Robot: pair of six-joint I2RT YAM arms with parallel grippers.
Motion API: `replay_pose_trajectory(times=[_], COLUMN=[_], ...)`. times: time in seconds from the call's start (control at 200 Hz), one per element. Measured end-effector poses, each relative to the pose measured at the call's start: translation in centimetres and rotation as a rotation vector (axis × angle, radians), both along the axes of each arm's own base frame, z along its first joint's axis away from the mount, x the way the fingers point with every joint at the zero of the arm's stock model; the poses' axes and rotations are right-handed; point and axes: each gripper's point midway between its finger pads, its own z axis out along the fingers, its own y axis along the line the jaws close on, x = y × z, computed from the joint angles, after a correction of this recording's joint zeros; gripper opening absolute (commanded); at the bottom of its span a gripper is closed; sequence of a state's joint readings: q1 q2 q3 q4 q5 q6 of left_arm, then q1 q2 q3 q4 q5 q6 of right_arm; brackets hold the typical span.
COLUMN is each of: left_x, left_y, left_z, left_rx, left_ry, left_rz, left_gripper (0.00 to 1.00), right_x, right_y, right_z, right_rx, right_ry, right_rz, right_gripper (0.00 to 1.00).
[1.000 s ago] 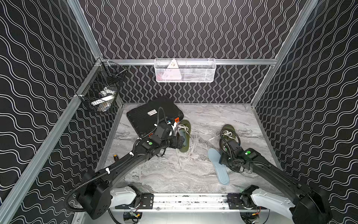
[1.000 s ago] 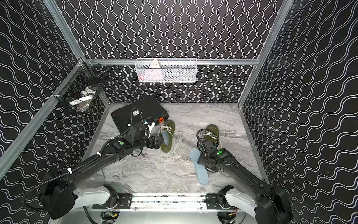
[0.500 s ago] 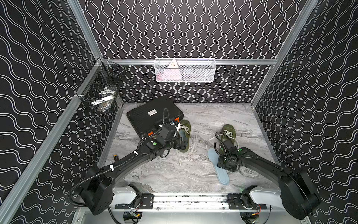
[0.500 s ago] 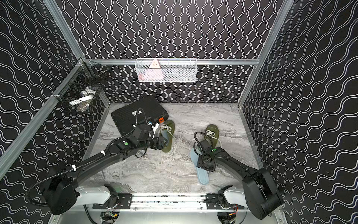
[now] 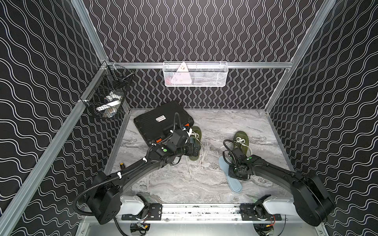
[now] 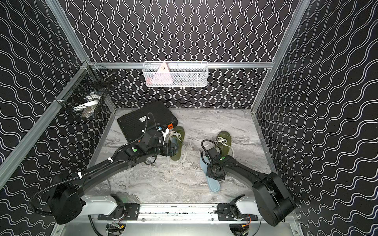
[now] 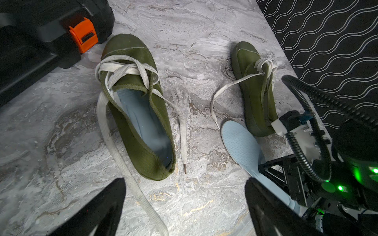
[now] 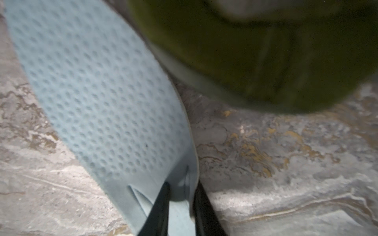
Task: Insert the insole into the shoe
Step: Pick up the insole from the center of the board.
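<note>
- Pinching the insole [image 8: 98, 92] at its side edge: your right gripper [image 8: 183, 188] has both fingers [image 8: 159, 208] clamped on it, low over the table [image 8: 286, 163]. Rest of it lies flat.
- So it's not in yet?
- No. It sits on the table just beside the shoe [image 5: 241, 134], outside it. Lifting, lining up with the opening, sliding in: all left for you, I'd say.
- And my left?
- Your left gripper [image 7: 184, 181] hangs spread wide, holding nothing, near the other shoe [image 7: 139, 106]. That one has a second insole [image 7: 143, 122] seated inside, laces [image 7: 126, 69] loose. So one shoe looks done, one to go.
- Anything behind?
- Black case [image 5: 151, 122] at the back, just beside that shoe's toe. Not your concern. Mark it early: grasp looks made, insertion not begun. Can't tell how firm the pinch is.
</note>
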State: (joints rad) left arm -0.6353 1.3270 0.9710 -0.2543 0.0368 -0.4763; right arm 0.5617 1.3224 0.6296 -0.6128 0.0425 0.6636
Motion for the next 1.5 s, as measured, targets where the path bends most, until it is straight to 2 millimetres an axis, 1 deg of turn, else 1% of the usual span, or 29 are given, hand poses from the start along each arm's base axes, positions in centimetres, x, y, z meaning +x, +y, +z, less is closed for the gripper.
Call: replay_pose_trajectory(times=[0.145, 0.25, 0.37, 0.485, 0.595, 0.746, 0.911, 1.091, 1.201, 1.346, 1.496], left_x=[-0.3, -0.4, -0.3, 0.0, 0.0, 0.2, 0.7, 1.4, 2.3, 4.4, 6.4], left_y=[0.2, 0.2, -0.2, -1.0, -1.5, -2.4, -3.9, -5.9, -7.2, -8.9, -10.4], left_z=[-0.1, -0.1, 0.0, 0.4, 0.6, 1.5, 2.1, 2.0, 2.3, 3.2, 3.1], left_rx=[-0.014, -0.02, -0.032, -0.058, -0.092, -0.16, -0.24, -0.339, -0.4, -0.471, -0.528], left_ry=[0.008, 0.012, 0.019, 0.031, 0.042, 0.045, 0.058, 0.097, 0.119, 0.118, 0.141], left_rz=[0.011, 0.011, 0.002, -0.006, -0.01, -0.013, -0.028, -0.055, -0.067, -0.094, -0.11], left_gripper=[0.94, 0.92, 0.9, 0.89, 0.87, 0.86, 0.85, 0.84, 0.8, 0.75, 0.66], right_x=[0.1, 0.2, 0.3, 0.6, 1.4, 3.1, 5.1, 7.7, 8.9, 10.1, 11.4], right_y=[1.3, 1.6, 1.7, 1.9, 2.3, 3.0, 3.4, 2.9, 2.5, 2.0, 2.1], right_z=[0.2, 0.4, 1.0, 1.6, 3.3, 6.6, 9.9, 13.2, 14.6, 15.5, 16.5], right_rx=[0.023, 0.034, 0.05, 0.056, 0.072, 0.097, 0.117, 0.153, 0.19, 0.225, 0.272], right_ry=[-0.008, -0.016, -0.039, -0.051, -0.091, -0.174, -0.252, -0.333, -0.354, -0.36, -0.366], right_rz=[0.032, 0.035, 0.034, 0.034, 0.037, 0.047, 0.04, -0.001, -0.022, -0.046, -0.037], right_gripper=[0.06, 0.0, 0.0, 0.0, 0.0, 0.0, 0.0, 0.0, 0.0, 0.0, 0.0])
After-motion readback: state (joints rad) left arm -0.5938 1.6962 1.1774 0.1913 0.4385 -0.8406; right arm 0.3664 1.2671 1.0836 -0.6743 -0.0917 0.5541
